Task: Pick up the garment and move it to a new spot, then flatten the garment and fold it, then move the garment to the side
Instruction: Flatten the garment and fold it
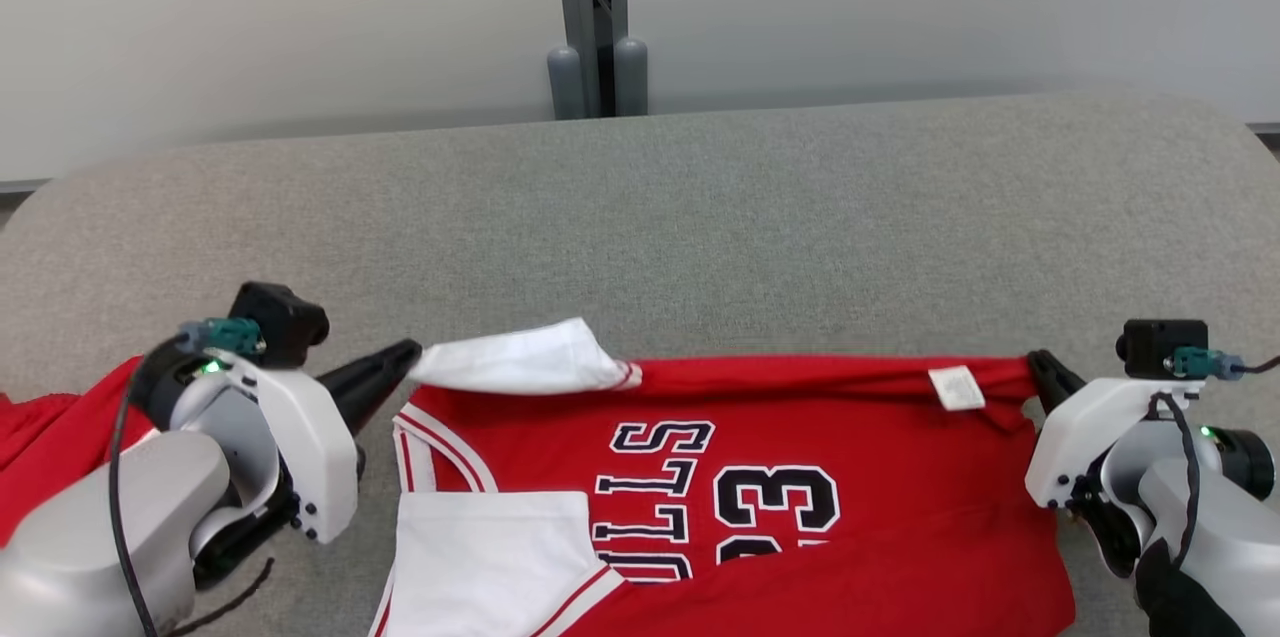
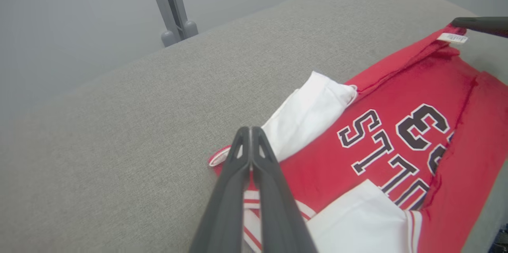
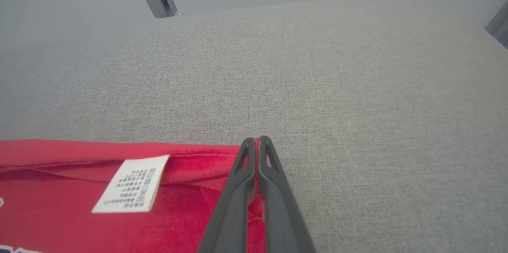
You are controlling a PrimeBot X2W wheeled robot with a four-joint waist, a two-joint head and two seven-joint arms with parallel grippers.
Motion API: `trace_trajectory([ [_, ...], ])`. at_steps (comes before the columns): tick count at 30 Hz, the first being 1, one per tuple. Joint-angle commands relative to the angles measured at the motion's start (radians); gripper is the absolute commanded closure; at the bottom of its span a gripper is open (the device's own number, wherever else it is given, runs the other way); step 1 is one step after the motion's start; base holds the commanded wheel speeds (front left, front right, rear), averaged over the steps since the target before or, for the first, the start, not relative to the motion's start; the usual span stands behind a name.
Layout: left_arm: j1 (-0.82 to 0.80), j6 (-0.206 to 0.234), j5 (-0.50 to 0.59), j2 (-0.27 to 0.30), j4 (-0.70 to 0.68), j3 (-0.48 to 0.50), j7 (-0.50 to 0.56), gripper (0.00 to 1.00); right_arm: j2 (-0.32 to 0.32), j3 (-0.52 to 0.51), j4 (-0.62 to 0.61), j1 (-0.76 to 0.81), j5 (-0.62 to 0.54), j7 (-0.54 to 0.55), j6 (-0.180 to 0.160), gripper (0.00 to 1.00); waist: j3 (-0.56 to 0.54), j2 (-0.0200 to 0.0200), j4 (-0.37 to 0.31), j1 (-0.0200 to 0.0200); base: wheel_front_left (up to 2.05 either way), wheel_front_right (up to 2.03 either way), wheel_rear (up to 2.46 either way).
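Plainly, the garment (image 1: 800, 557) spans from left tool (image 1: 405, 357) to right tool (image 1: 1040, 367), pinched.

Red knit cloth garment (image 1: 800, 517); matt grey woven couch (image 1: 700, 227).

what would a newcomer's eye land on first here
The red jersey, with its black-and-white lettering and 23, dominates, spread on the grey cushion at the near edge of the head view. The left tool is shut at the tip of a white sleeve, seemingly pinching it. The right tool clamps the opposite red corner beside a white label.
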Motion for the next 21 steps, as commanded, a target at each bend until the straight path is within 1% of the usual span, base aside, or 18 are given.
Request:
trace_trajectory([
  [1, 0.020, -0.001, 0.015, 0.004, -0.008, 0.000, 0.006, 1.00, -0.009, 0.005, -0.007, 0.018, 0.007, 0.006, 0.000, 1.00, -0.015, 0.0000, 0.007, 0.0000, 0.00, 0.00, 0.00],
  [7, 0.079, -0.001, 0.087, 0.028, -0.049, 0.000, 0.041, 1.00, -0.030, 0.030, -0.043, 0.060, 0.023, 0.039, 0.000, 1.00, -0.049, 0.0000, 0.014, 0.0000, 0.00, 0.00, 0.00],
  [15, 0.129, -0.001, 0.092, 0.043, -0.101, 0.000, 0.043, 1.00, -0.079, 0.064, -0.117, 0.091, 0.060, 0.116, 0.000, 1.00, -0.074, 0.0000, 0.027, 0.0000, 0.00, 0.00, 0.00],
  [21, 0.158, -0.001, 0.122, 0.056, -0.151, 0.000, 0.080, 1.00, -0.125, 0.085, -0.188, 0.112, 0.104, 0.173, 0.000, 1.00, -0.094, 0.0000, 0.044, 0.0000, 0.00, 0.00, 0.00],
])
